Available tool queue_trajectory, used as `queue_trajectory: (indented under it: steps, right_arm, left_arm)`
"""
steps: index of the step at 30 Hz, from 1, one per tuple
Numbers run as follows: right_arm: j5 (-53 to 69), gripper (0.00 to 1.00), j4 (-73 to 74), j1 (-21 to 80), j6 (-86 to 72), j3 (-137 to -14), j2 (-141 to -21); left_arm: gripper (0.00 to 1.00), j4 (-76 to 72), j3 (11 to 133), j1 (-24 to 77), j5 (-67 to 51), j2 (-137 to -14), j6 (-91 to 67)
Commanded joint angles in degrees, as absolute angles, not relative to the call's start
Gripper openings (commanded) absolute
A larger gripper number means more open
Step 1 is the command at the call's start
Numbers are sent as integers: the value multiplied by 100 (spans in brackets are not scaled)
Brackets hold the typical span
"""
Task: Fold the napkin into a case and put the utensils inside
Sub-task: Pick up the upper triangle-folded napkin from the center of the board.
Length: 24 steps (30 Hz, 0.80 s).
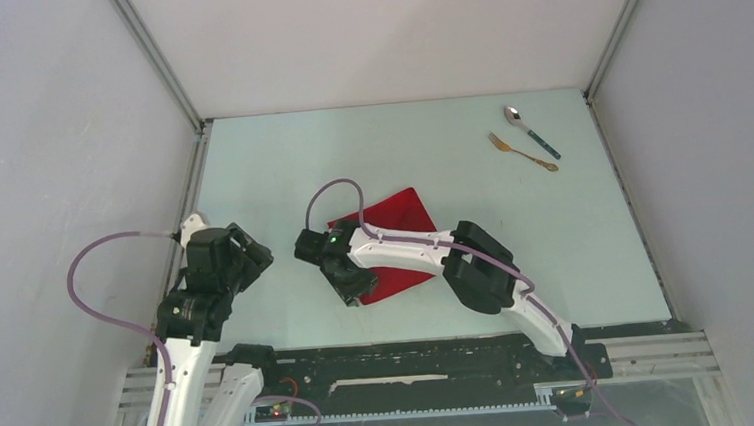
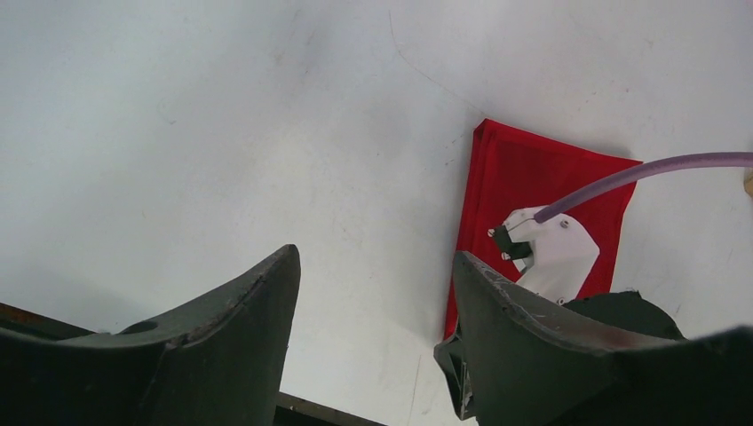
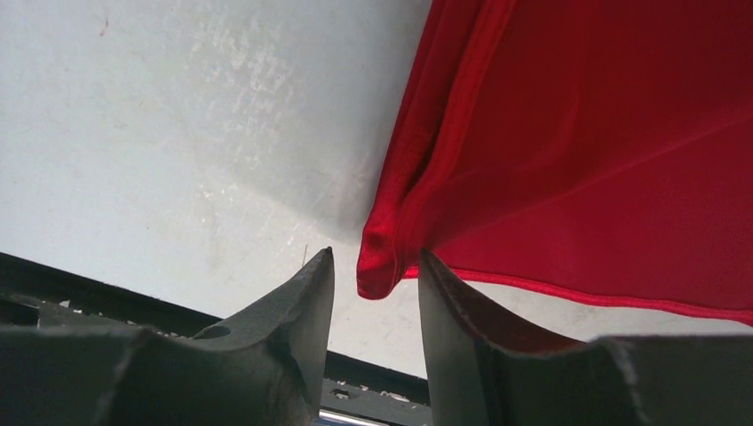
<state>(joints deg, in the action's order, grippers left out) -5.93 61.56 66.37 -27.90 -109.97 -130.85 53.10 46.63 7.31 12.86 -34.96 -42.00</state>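
The napkin (image 1: 393,217) lies in the middle of the desk (image 1: 279,160), still broad with only its left edge layered, so the case looks barely begun. The right pincer (image 3: 373,266) straddles its near corner with jaws parted, not clamped, while the left pincer (image 2: 375,257) hangs released and empty. At the far right, the spoon (image 1: 532,130) and fork (image 1: 522,152) lie untouched

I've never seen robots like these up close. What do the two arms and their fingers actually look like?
The left arm and right arm are white shells joined by chunky black joints. A thin lilac cable loops along each. A small green light glows near the right wrist. The fingers are dark, scuffed wedges.
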Motion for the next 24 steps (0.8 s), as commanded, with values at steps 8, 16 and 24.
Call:
queue_trajectory:
  steps: [8,16,24]
  right_arm:
    - [-719,50,6179,6531,-2590,-11264,-13417]
    - [-903,40,5733,6436,-2499,-10741,-13491]
    - [-1654,5,5151,6461,-2307,-10112,-13214]
  left_arm:
    - [70,5212,4762,669,1255,-3435,-4020]
    - [70,5242,4783,668,1257,-3456,-3983]
    - [71,5145,4576,668,1127,-3498,-3989]
